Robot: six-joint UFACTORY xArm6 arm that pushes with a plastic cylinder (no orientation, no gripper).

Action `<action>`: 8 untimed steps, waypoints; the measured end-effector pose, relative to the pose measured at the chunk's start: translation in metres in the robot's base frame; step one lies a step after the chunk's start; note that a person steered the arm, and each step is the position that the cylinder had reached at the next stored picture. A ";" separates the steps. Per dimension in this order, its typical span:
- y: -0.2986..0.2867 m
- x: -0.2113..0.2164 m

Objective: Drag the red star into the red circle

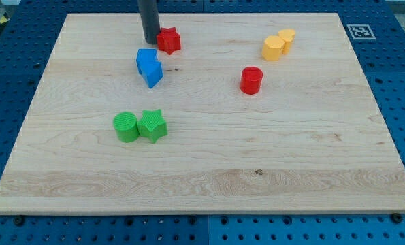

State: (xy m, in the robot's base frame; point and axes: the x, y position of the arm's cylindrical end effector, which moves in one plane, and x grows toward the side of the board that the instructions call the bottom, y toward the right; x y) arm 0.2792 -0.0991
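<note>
The red star lies near the view's top, left of centre, on the wooden board. My tip stands right against the star's left side, touching or nearly so. The red circle, a short red cylinder, stands to the right and lower in the view, well apart from the star.
Two blue blocks sit together just below my tip. A green cylinder and a green star touch each other at lower left. Two yellow blocks sit at upper right. A marker tag is off the board's top right corner.
</note>
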 end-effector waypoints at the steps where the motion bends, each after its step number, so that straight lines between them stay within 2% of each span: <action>1: 0.012 0.002; 8: 0.068 0.014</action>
State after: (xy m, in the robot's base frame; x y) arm 0.2933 -0.0313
